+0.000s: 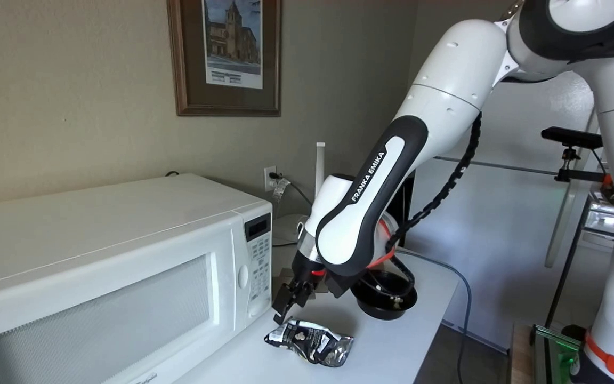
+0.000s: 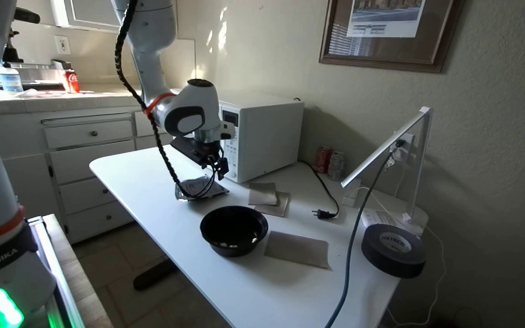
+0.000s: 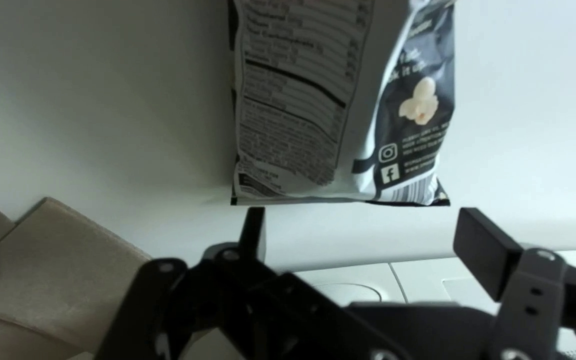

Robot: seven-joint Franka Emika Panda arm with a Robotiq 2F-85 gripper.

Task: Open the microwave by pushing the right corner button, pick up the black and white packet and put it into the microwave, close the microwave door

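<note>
The black and white packet (image 1: 312,341) lies flat on the white table in front of the microwave (image 1: 115,208). Its printed back and sealed bottom edge fill the upper part of the wrist view, where the packet (image 3: 298,100) is cut off at the top. My gripper (image 3: 360,220) is open, with nothing between its widely parted fingers. Both fingertips stop just short of the sealed edge. In an exterior view the gripper (image 1: 281,314) points down between the keypad panel (image 1: 259,266) and the packet's end. The microwave door (image 1: 99,320) is closed.
A black bowl (image 2: 234,230) stands near the packet. Brown paper sheets (image 2: 262,193) lie beside it. Further along are a loose plug (image 2: 324,214), two cans (image 2: 328,161), a lamp (image 2: 388,148), a tape roll (image 2: 392,250) and a cable (image 2: 352,255) crossing the table.
</note>
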